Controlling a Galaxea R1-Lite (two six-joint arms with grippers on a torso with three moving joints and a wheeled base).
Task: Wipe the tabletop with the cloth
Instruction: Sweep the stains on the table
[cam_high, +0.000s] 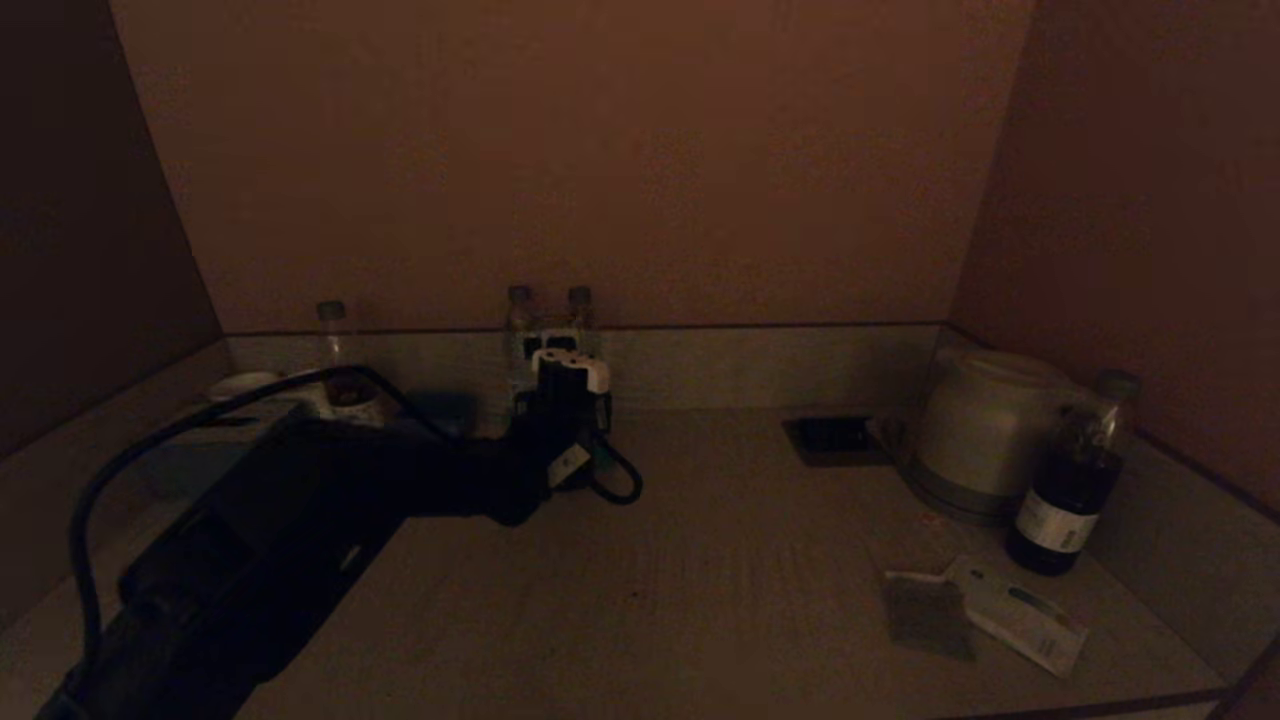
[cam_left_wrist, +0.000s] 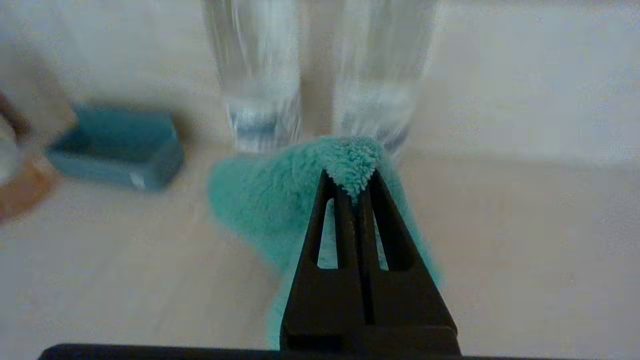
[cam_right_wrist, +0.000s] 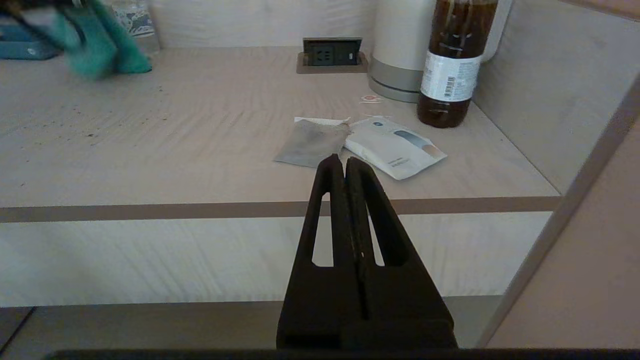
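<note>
Left hand (cam_left_wrist: 355, 187) pinches the teal cloth (cam_left_wrist: 280, 200) on the tabletop (cam_left_wrist: 525, 240) beside two bottles (cam_left_wrist: 260, 75); right hand (cam_right_wrist: 345, 165) (closed, empty) waits off the front edge.

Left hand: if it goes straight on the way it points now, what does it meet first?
Probably the two clear bottles directly ahead. The left hand, shut on the teal cloth, points between them; depth is unclear.
</note>
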